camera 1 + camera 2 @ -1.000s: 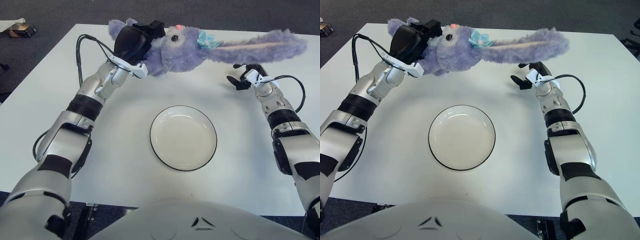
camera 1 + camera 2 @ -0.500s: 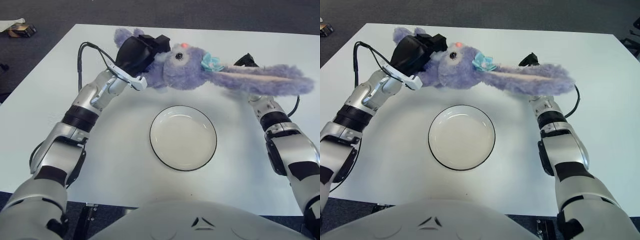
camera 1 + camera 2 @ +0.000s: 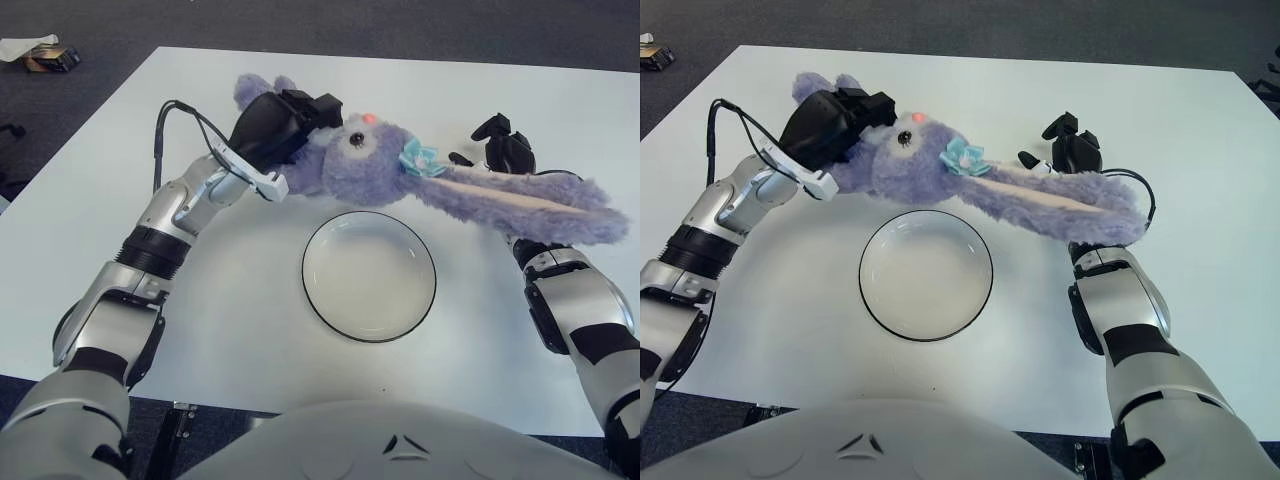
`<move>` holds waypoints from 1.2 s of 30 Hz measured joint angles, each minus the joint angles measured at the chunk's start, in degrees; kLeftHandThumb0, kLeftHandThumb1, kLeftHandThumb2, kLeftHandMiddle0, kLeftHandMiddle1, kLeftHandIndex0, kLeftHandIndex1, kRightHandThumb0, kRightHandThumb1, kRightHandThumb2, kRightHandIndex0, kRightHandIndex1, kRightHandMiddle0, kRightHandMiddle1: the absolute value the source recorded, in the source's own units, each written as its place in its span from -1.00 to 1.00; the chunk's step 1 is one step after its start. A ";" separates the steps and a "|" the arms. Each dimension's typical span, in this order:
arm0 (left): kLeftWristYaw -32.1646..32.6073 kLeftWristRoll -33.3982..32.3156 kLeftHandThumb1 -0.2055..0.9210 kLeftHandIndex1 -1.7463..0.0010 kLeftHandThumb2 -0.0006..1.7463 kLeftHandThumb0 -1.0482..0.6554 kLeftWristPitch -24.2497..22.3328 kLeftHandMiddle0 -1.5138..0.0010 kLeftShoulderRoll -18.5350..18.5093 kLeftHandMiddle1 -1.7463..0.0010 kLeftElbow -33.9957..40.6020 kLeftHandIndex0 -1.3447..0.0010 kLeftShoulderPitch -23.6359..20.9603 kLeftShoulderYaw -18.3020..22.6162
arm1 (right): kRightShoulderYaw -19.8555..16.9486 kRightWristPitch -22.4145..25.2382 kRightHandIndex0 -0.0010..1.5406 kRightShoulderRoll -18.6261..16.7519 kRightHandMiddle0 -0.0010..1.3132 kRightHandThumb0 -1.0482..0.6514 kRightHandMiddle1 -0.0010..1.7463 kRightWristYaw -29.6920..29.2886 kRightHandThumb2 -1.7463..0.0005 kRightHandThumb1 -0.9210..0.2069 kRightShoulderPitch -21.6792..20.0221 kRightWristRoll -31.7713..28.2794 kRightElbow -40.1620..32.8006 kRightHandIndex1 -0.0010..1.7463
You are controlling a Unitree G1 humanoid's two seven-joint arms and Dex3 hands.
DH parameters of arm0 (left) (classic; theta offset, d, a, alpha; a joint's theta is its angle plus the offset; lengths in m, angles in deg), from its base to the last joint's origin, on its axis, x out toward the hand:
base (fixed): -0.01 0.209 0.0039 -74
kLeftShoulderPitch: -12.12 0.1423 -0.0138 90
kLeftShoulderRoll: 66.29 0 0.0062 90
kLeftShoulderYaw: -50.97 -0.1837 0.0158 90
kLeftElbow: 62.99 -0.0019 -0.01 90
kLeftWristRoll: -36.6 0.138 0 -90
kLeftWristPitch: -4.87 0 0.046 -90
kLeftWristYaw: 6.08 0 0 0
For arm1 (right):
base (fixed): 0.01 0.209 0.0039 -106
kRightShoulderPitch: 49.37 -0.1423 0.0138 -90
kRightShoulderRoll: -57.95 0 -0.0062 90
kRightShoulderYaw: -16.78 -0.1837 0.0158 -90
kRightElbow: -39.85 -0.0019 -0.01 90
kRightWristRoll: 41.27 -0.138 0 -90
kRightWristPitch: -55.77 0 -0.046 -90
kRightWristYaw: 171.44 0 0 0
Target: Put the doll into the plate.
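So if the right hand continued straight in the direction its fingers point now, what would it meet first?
The right hand points away from the robot, up the view. Ahead only bare white table shows, so the way looks free. The purple plush rabbit, held by the left hand, drapes its ear nearer the robot, likely not in that line.

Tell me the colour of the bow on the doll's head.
The bow is light blue, clearest in the left eye view.

1. Doll [image 3: 370, 165]: lavender plush, shaggy matt pile; smoother pinkish cloth lining the ear.
2. Plate [image 3: 369, 275]: glossy white, ceramic-looking, thin dark rim.
3. Bench [image 3: 250, 300]: smooth matt white.
4. Left robot hand [image 3: 275, 130]: matt black plastic casing.
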 measured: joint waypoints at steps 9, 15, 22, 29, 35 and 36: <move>-2.77 0.37 -0.27 -1.00 0.66 -0.37 -0.29 -0.66 0.00 -1.00 4.70 -0.03 1.52 1.02 | 0.11 -0.52 -0.75 -0.19 -1.00 -0.56 0.78 -0.07 0.12 -1.00 0.00 -0.02 0.83 0.66; -4.99 -0.30 -0.25 -1.00 0.65 -0.36 -0.36 -0.65 0.04 -1.00 8.24 -0.02 2.63 1.65 | 0.13 -0.55 -0.75 -0.21 -1.00 -0.56 0.79 -0.07 0.12 -1.00 0.00 -0.12 1.06 0.67; -10.25 -2.59 -0.26 -1.00 0.65 -0.36 -0.93 -0.64 0.11 -1.00 13.46 -0.02 5.16 2.10 | 0.19 -0.57 -0.77 -0.25 -1.00 -0.55 0.79 -0.08 0.16 -1.00 0.00 -0.11 1.01 0.71; -11.72 -3.28 -0.25 -1.00 0.65 -0.36 -0.76 -0.64 1.05 -1.00 15.61 -0.02 6.24 2.92 | 0.06 -0.45 -0.76 -0.22 -1.00 -0.54 0.82 0.23 0.19 -1.00 -0.01 -0.21 1.26 0.69; -11.73 -2.80 -0.23 -1.00 0.63 -0.36 -0.03 -0.65 1.40 -1.00 17.03 -0.01 6.25 3.22 | 0.12 -0.45 -0.75 -0.20 -1.00 -0.54 0.86 0.38 0.20 -1.00 -0.01 -0.21 1.41 0.71; -11.73 -2.68 -0.23 -1.00 0.63 -0.35 0.08 -0.65 1.48 -1.00 17.19 -0.01 6.24 3.24 | 0.13 -0.45 -0.74 -0.21 -1.00 -0.54 0.87 0.42 0.20 -1.00 -0.02 -0.20 1.41 0.71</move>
